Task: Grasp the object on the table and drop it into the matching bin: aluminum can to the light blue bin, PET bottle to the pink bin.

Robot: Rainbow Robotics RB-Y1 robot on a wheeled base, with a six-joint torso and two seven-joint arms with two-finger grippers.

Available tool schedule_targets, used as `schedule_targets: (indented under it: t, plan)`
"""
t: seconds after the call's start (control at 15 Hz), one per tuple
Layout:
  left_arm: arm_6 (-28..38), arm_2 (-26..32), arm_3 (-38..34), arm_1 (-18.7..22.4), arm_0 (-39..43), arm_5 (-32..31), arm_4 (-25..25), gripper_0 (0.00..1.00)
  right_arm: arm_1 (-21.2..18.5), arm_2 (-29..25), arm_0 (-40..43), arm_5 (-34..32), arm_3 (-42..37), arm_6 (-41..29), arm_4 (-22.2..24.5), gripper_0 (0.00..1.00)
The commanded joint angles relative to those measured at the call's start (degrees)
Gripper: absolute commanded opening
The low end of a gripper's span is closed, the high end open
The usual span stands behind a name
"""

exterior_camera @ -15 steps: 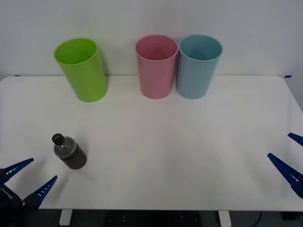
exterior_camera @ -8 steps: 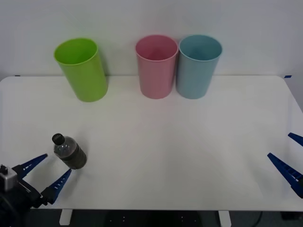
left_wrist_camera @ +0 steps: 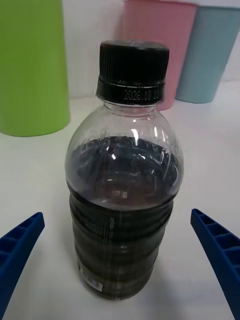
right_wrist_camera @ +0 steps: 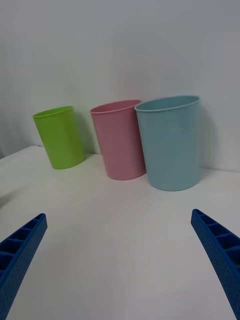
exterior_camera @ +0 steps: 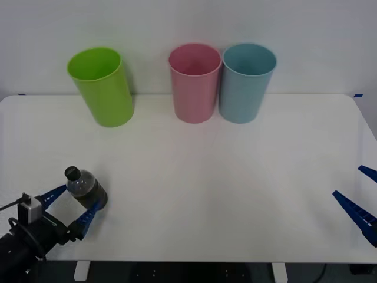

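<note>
From the front, the PET bottle (exterior_camera: 85, 189) stands upright at the desk's (exterior_camera: 224, 194) near left, between the left gripper's (exterior_camera: 70, 207) wide-open, empty jaws; the right gripper (exterior_camera: 360, 203) idles open, far right. Its wrist view shows 3 bins: lime green bin (right_wrist_camera: 59, 137), pink bin (right_wrist_camera: 120, 139), light blue bin (right_wrist_camera: 171, 143). The left wrist view centres 1 bottle, axis vertical.

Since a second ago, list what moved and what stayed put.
The left gripper has come forward from the table's near left corner and now straddles the PET bottle, fingers open, nothing gripped yet. The bottle, the pink bin, the light blue bin, the lime green bin and the right gripper stayed put.
</note>
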Motion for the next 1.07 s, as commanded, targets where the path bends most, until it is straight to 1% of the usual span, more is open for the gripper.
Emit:
schedule_targets:
  t: [0.07, 0.27, 0.67, 0.73, 0.8, 0.87, 0.93, 1.07]
  plan:
    - [-0.96, -0.43, 2.97, 0.00, -2.85, -0.01, -0.18, 1.00, 0.00, 0.00, 0.00, 0.00, 0.00, 0.00, 0.00, 1.00]
    - [-1.14, -1.05, 4.12, 0.09, -4.26, 0.25, -0.27, 1.00, 0.00, 0.00, 0.00, 0.00, 0.00, 0.00, 0.00, 1.00]
    - [-1.22, -1.13, 4.12, 0.00, -4.26, 0.25, -0.36, 1.00, 0.00, 0.00, 0.00, 0.00, 0.00, 0.00, 0.00, 1.00]
    - [-1.22, -1.05, 4.12, 0.09, -4.26, 0.25, -0.36, 0.68, 0.00, 0.00, 0.00, 0.00, 0.00, 0.00, 0.00, 1.00]
    - [-1.40, -1.05, 4.12, 0.09, -4.26, 0.25, -0.36, 0.30, 0.00, 0.00, 0.00, 0.00, 0.00, 0.00, 0.00, 1.00]
    - [-1.49, -1.05, 4.12, 0.09, -4.26, 0.25, -0.36, 0.09, 0.00, 0.00, 0.00, 0.00, 0.00, 0.00, 0.00, 1.00]
    - [-1.49, -0.96, 4.12, 0.00, -4.26, 0.34, -0.27, 0.00, 0.00, 0.00, 0.00, 0.00, 0.00, 0.00, 0.00, 1.00]
    - [-1.49, -0.96, 4.12, 0.09, -4.26, 0.25, -0.18, 0.00, 0.00, 0.00, 0.00, 0.00, 0.00, 0.00, 0.00, 1.00]
